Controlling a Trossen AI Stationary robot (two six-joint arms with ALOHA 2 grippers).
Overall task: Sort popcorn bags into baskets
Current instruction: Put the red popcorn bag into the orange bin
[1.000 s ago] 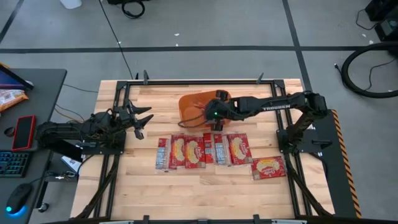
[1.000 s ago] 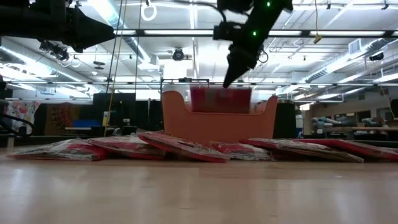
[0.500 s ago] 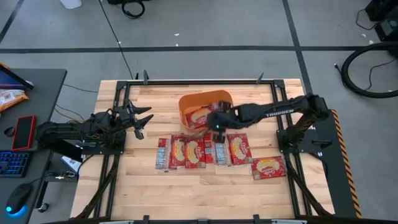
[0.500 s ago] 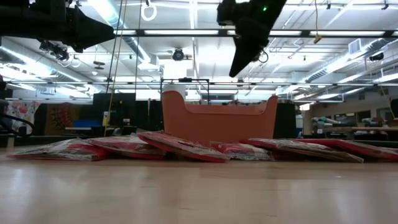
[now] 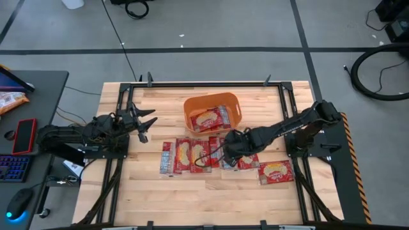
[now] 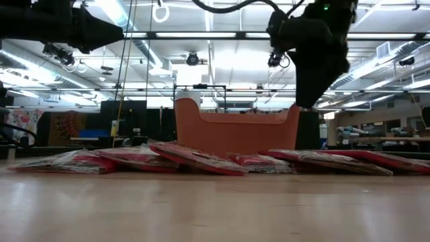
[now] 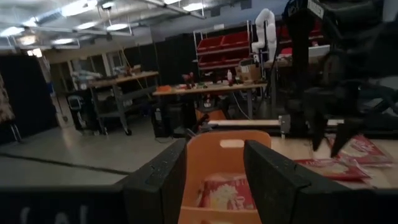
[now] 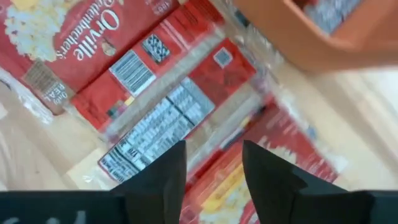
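Note:
The orange basket stands at the table's far middle with red popcorn bags lying flat inside it. Several more bags lie in an overlapping row on the wood near the basket, and one bag lies apart to the right. My right gripper hangs open above the right part of that row, fingers pointing down; its wrist view shows the bags just below the fingers. In the low view it is clear of the bags. My left gripper waits open at the table's left edge, facing the basket.
Bare wood lies near the row of bags and to the left of the basket. Black frame rails run along the table's edges. A side desk with a phone and keyboard stands left of the table. The right arm shows in the left wrist view.
My right gripper has moved from above the basket toward the table's near edge and down, ending over the row of bags. A red bag that showed above the basket's rim in the low view has dropped out of sight inside it.

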